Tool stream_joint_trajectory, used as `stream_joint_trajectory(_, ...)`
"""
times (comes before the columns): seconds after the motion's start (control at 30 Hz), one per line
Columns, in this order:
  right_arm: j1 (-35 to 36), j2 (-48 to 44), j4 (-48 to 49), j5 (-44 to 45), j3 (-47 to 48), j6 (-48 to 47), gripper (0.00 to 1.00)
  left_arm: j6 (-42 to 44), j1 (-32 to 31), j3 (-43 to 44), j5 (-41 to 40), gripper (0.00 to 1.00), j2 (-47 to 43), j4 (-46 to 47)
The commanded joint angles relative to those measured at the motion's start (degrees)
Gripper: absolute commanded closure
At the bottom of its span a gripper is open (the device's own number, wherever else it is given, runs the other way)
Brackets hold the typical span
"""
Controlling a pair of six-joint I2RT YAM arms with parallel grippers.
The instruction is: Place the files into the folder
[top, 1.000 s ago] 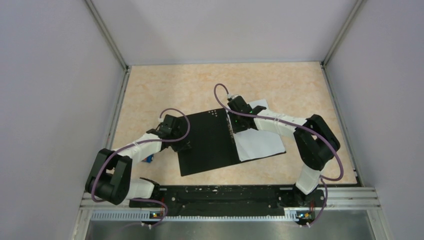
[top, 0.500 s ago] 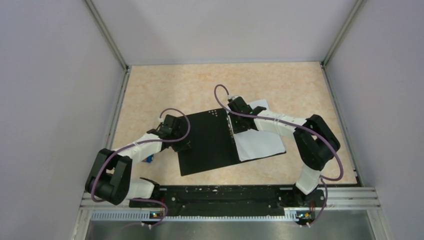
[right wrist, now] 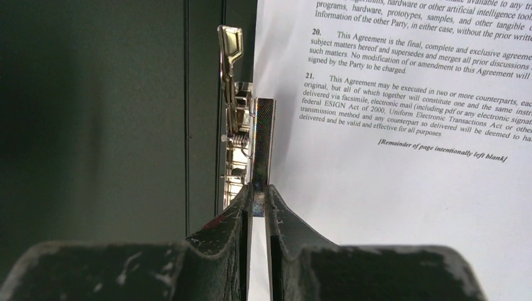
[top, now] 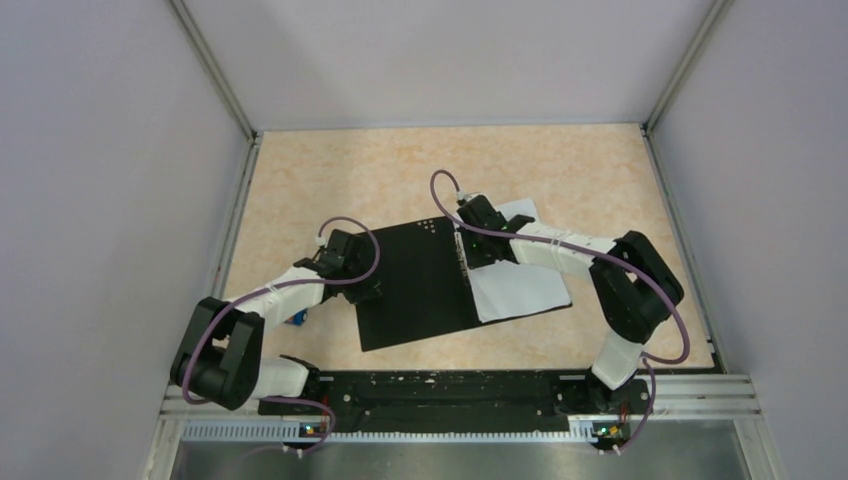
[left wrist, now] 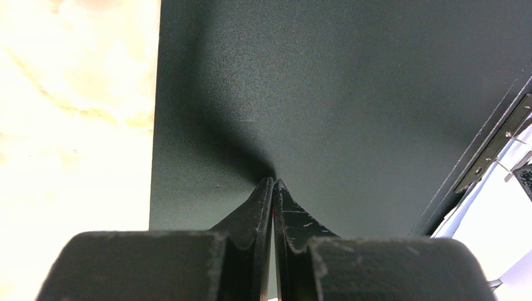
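Folder [top: 415, 285] lies open on the table [top: 330, 180], black side up, files [top: 522, 288] just right of its clip [right wrist: 263, 135]. Left gripper [left wrist: 273, 183] is fully closed with nothing between the tips, which press on the cover. Right gripper [right wrist: 259, 195] pinches the clip's metal lever.

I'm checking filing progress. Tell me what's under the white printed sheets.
The files cover whatever lies beneath, so it cannot be seen. Beside their left edge show the folder's black panel and metal clip, which the right end effector pinches.

We lose print on the files [right wrist: 401, 188] past the right wrist view's top and right edges. From above, left arm [top: 280, 290] mostly hides the blue block [top: 298, 319]. Lower end of metal clip [right wrist: 263, 144] vanishes between right gripper [right wrist: 258, 193] fingers.
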Motion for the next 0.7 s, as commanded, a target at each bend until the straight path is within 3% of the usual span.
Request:
stream_joint_trajectory(0.0,0.0,-3.8,0.5,0.0,-1.8,0.6,0.89,-0.3,0.0,-1.8,-5.2,0.91,0.8,-1.3)
stream_joint_trajectory(0.47,0.1,-5.6,1.8,0.0,-4.4,1.8,0.89,-0.7,0.1,-1.4,-5.1,0.91,0.4,-1.3)
stream_joint_trajectory(0.67,1.1,-10.4,-2.6,2.3,-1.0,1.3,0.80,2.9,0.1,1.9,-6.3,0.88,-1.9,-5.0)
